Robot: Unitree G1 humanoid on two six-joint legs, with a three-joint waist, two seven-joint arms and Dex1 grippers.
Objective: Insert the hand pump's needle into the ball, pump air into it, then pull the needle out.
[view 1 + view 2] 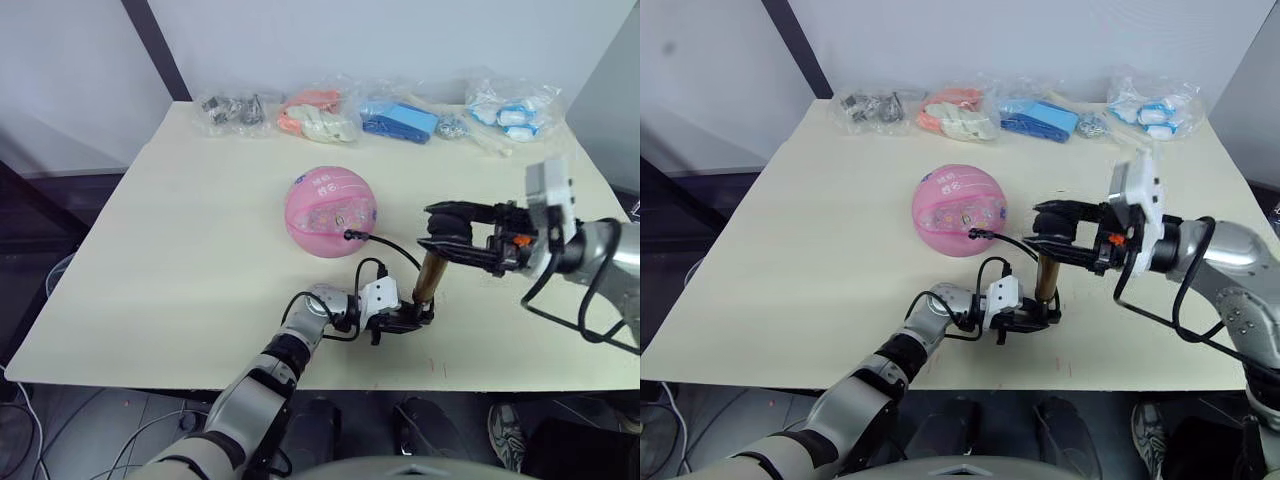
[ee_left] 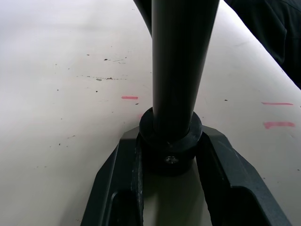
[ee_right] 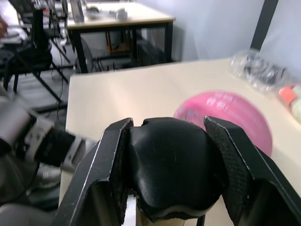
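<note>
Beige table point(image 1: 180, 260), bagged items point(image 1: 320, 115) along far edge, grey wall.

You are looking at a pale cream table point(image 1: 180, 250) that is carrying everything. The pink ball point(image 1: 331, 211) is sitting near its middle, and the hand pump point(image 1: 432, 275) is standing upright on its base nearer the front edge. Four clear bags point(image 1: 372, 115) of small items are lying in a row along the far edge.

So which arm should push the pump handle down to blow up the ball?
The right. Its gripper already clamps the hand pump's black handle on top, while the left gripper steadies the base on the table. The hose reaches the ball.
</note>
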